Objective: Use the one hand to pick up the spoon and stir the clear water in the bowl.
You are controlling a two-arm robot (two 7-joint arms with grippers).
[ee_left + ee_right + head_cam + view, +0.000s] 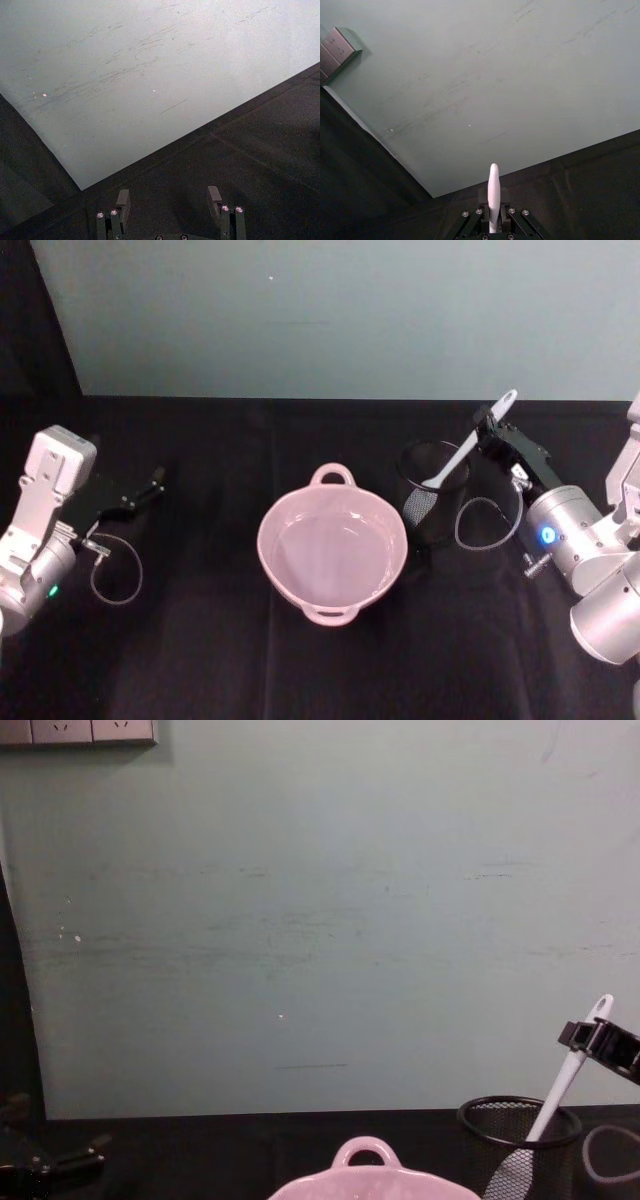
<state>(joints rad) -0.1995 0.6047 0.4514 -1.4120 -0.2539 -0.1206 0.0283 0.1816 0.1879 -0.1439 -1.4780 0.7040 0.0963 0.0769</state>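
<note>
The white spoon [465, 452] leans tilted in a black wire-mesh cup [432, 508], blade down inside it. My right gripper [490, 426] is shut on the upper handle, just below its tip. In the right wrist view the spoon handle [493, 192] sticks out between the closed fingers of the right gripper [493, 222]. The chest view has the spoon [562, 1088] rising from the cup [520, 1145] with the right gripper [592, 1036] clamped near its top. The pale pink bowl [285, 585], holding clear water, sits mid-table left of the cup. My left gripper [155, 483] rests open at the far left.
Black cloth covers the table, ending at a pale green wall behind. A cable loop [115, 575] hangs by the left arm and another cable loop [485, 525] by the right. The bowl's loop handle [365, 1152] shows low in the chest view.
</note>
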